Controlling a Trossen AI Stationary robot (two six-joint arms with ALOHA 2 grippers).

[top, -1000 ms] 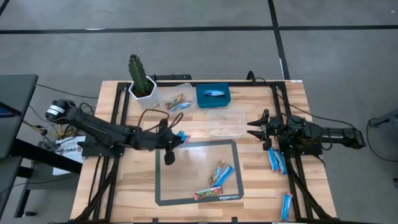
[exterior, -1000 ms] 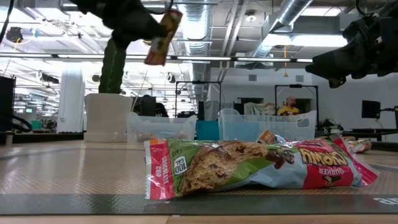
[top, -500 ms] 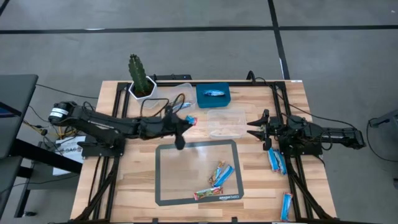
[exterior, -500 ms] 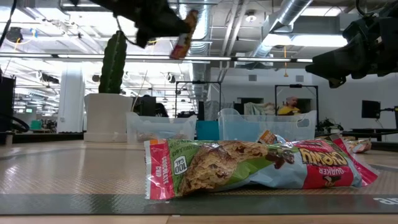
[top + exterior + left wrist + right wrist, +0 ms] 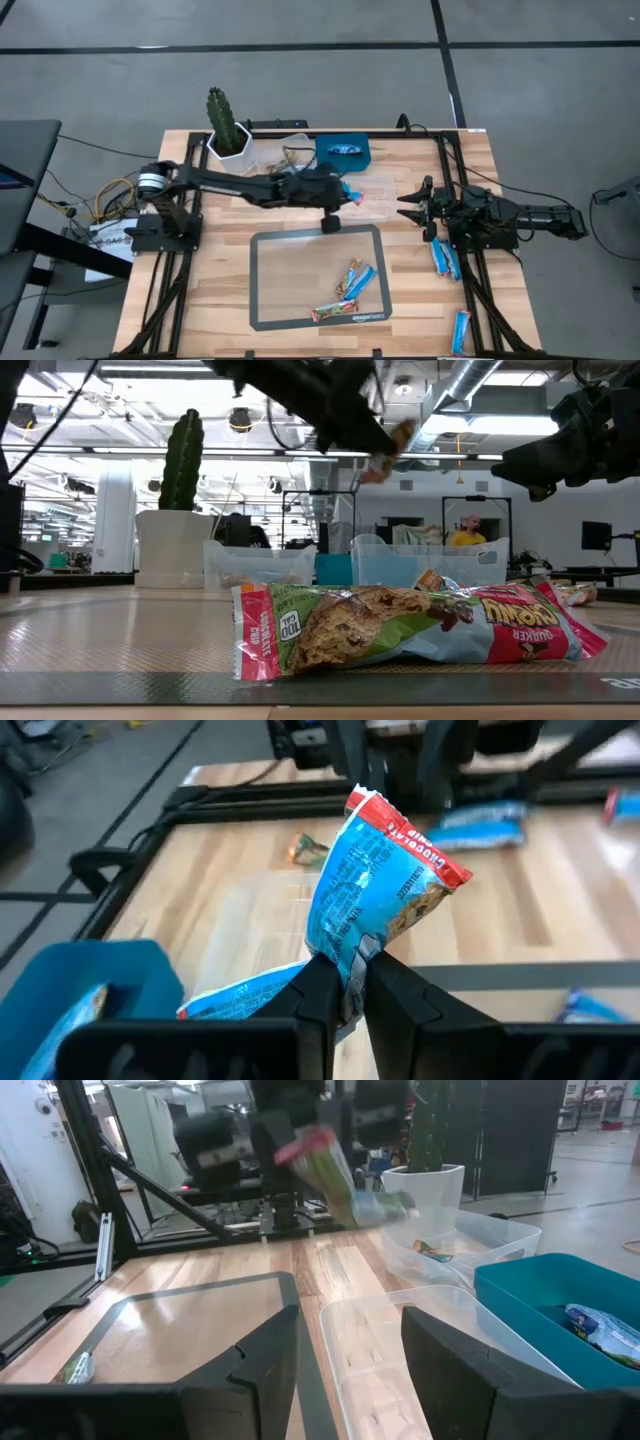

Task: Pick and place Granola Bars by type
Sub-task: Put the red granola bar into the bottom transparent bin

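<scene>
From above, the left arm reaches across the wooden tabletop [image 5: 215, 300] with its left pincer [image 5: 343, 193] clamped on a blue-wrapped granola bar [image 5: 351, 192], held over the near edge of an empty clear tub [image 5: 364, 197]. At about twelve o'clock from that tub sits a blue bin [image 5: 344, 153] with a bar inside, and at ten o'clock a second clear tub [image 5: 281, 157] beside a potted cactus [image 5: 227, 127]. At six o'clock lies a dark-framed mat [image 5: 318, 275] carrying several more granola bars [image 5: 350, 290]. The right pincer [image 5: 408, 206] waits at three o'clock from the empty tub, its fingers apart and holding nothing; loose blue bars [image 5: 445, 258] lie on the tabletop just beside that arm, another [image 5: 459, 331] farther toward five o'clock. At table height, the left pincer [image 5: 372, 448] hangs high with its bar [image 5: 390, 448] above the tubs, while a red-and-green wrapped bar [image 5: 410, 628] fills the foreground on the mat. The left wrist camera shows both dark fingers [image 5: 322, 992] pinched on the lower end of the blue bar [image 5: 378, 890], with the blue bin [image 5: 80, 990] below. The right wrist camera shows its own fingers [image 5: 452, 1360] standing wide, the empty tub [image 5: 400, 1370] between them and the blue bin [image 5: 560, 1320] beside.
</scene>
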